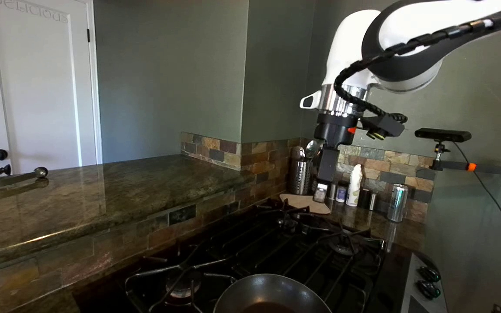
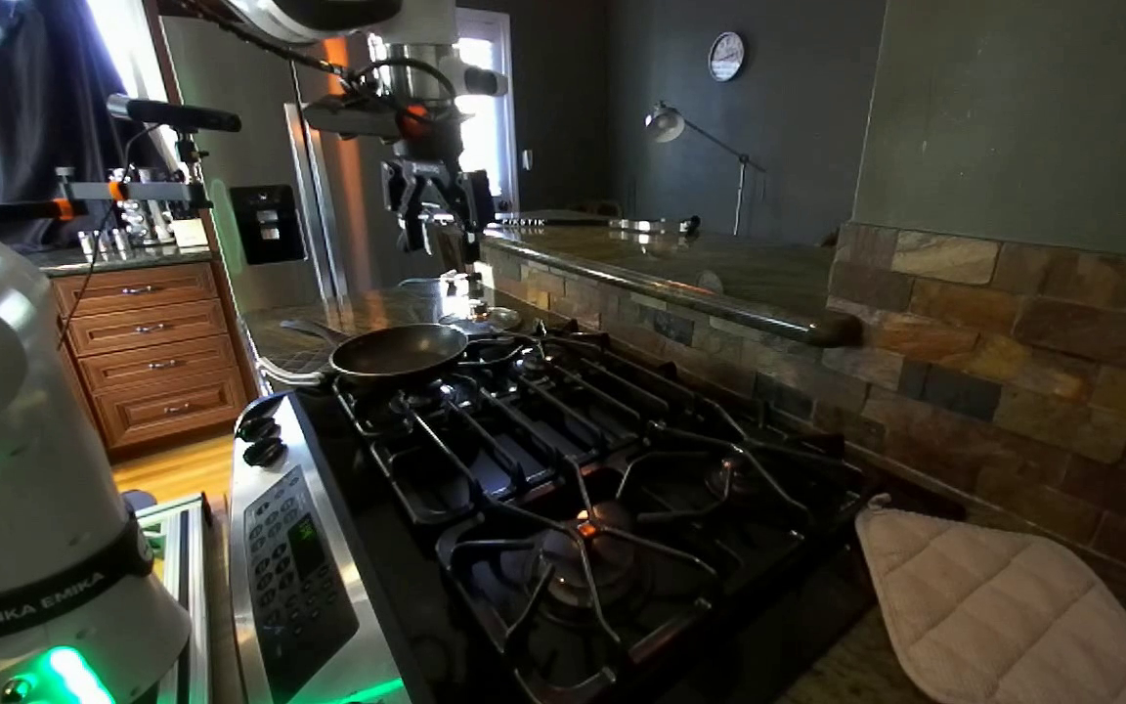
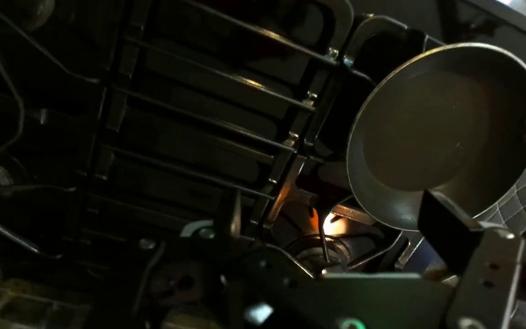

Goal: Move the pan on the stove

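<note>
In the wrist view, the gripper is seen with its fingers spread apart and nothing clasped; the rear burner shows in the gap, and the frying pan lies to the right. In an exterior view, the pan rests right way up on the far end of the cooktop, its handle directed leftward; the gripper is raised clear of it.

The step in hand is judged to be the approach. The rim facing the middle grate should be straddled, one finger inside the wall and one outside. Descent should be stopped before the bars are struck. A level lift is advised; under a rim grip, the handle side is likely to sag.

Left to right, control knobs and a keypad panel are fitted along the front; an orange glow is seen at the nearest burner (flame or reflection cannot be told); rearward travel is limited by the stone ledge; a quilted pot holder is laid at the far right.
</note>
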`<state>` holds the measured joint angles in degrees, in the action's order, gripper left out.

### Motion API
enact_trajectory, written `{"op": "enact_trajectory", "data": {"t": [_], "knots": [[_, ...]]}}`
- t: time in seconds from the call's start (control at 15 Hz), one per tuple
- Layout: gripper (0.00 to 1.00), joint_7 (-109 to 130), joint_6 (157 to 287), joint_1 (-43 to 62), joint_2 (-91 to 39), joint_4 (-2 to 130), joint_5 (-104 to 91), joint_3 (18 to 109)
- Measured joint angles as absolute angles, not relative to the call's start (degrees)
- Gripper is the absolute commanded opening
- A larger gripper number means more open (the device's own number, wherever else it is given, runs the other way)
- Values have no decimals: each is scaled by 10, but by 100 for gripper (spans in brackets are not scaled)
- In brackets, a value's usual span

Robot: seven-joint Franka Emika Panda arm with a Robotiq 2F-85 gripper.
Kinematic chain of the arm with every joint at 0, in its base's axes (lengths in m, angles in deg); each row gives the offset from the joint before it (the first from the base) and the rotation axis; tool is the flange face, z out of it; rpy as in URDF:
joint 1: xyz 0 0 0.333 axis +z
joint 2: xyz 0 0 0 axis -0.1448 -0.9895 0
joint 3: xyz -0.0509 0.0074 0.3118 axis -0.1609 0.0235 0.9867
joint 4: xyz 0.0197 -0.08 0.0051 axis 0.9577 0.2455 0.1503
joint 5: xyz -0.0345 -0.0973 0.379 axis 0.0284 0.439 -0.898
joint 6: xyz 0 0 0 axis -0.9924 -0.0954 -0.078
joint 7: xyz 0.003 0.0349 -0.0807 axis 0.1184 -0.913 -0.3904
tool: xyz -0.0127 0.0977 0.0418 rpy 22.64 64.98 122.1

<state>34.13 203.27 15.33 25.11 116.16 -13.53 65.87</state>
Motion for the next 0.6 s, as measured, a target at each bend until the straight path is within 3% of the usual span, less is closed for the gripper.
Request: {"op": "enact_trajectory", "data": {"t": [0.33, 0.6], "knots": [[100, 367, 2132, 195, 235, 1209, -148, 662], [100, 367, 2135, 196, 230, 1207, -148, 662]]}}
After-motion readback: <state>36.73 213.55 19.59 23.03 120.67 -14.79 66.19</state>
